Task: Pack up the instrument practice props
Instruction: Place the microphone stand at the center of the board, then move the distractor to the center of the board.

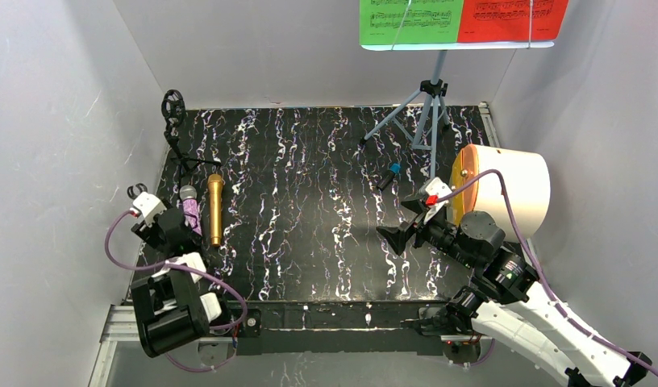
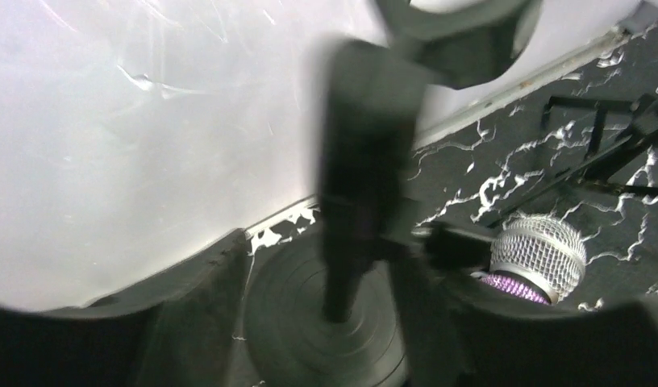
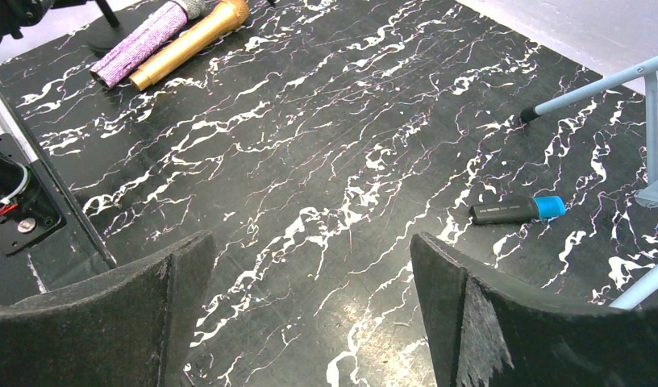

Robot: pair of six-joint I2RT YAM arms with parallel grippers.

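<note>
Just left of the gold mic (image 1: 216,210), not quite touching it, the purple mic (image 1: 190,211) is laid flat. Left gripper (image 2: 342,332) is seen at the purple mic's left; jaws partly open, whether they're moving can't be told, view blurred. Right gripper (image 3: 308,258) is held well right, jaws wide apart, empty.

My feed shows a black table (image 1: 310,185) veined with white marble streaks, a gold microphone (image 1: 216,210), and a purple glitter microphone (image 1: 190,213) with a silver mesh head. The green score sheet (image 1: 408,20) and red score sheet (image 1: 513,18) carry black notation. I see a pale blue music rack (image 1: 439,64) and a black marker (image 3: 515,210) with a blue cap.
</note>
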